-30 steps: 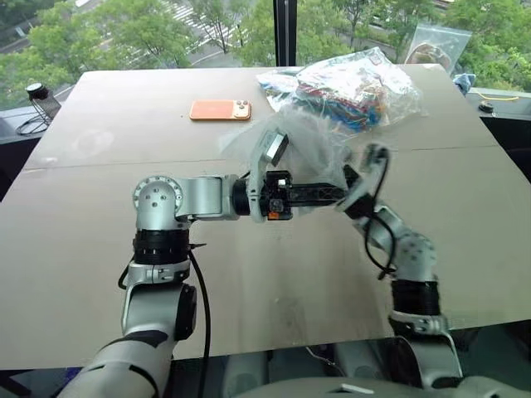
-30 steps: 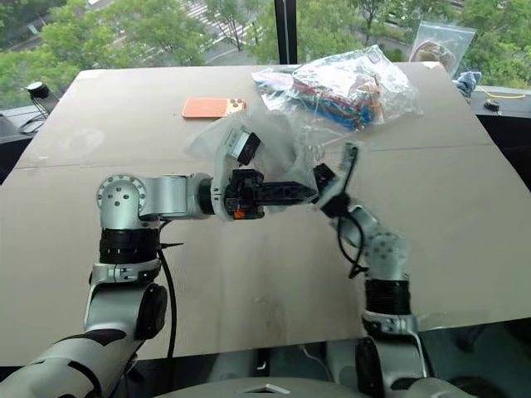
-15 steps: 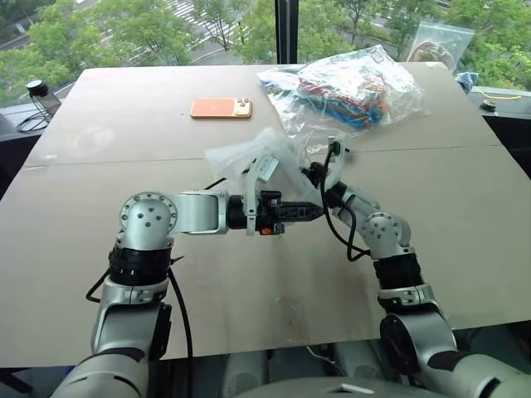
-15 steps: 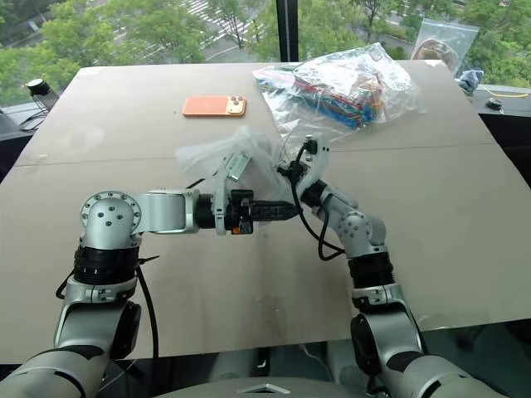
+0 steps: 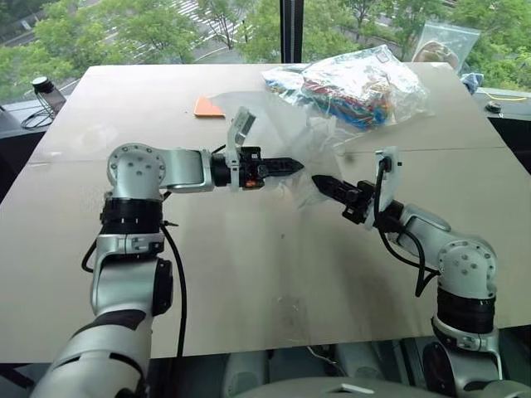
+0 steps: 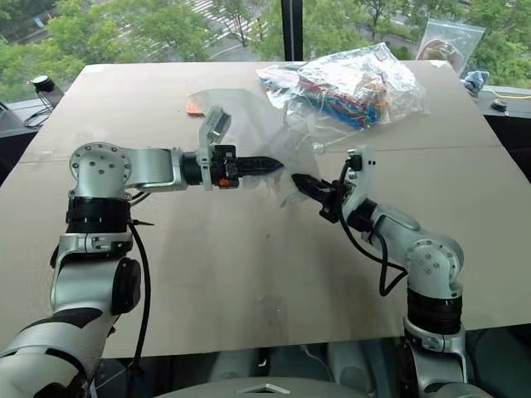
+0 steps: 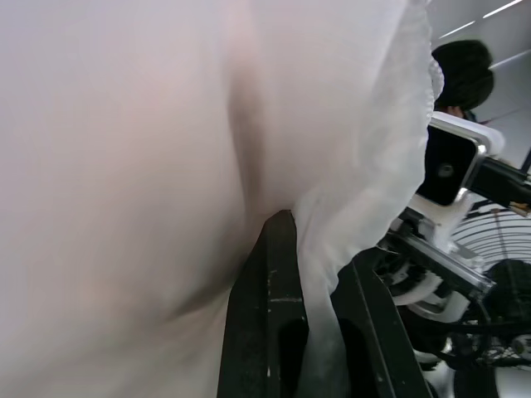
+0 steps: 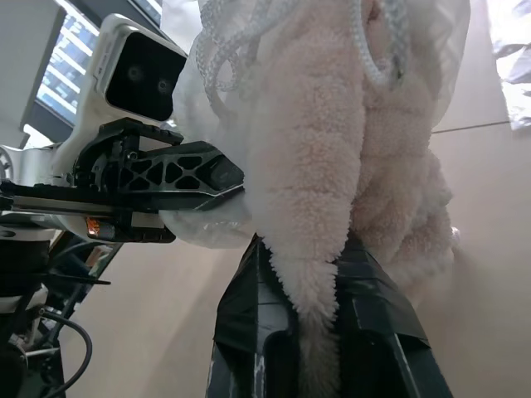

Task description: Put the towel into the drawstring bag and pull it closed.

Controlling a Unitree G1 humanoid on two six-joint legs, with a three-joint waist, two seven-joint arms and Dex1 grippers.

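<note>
no text, label, brand, number or sign can be read anywhere in these views. no legible print is carried by the orange phone (image 5: pixel 207 106) on the worktop (image 5: pixel 249 274), and its back is seen as a plain colour. beside the phone, the clear bag of coloured cables (image 5: pixel 353 83) is seen without a readable label, and none can be made out on the small clear bag (image 5: pixel 444 43) beyond it either.
</note>
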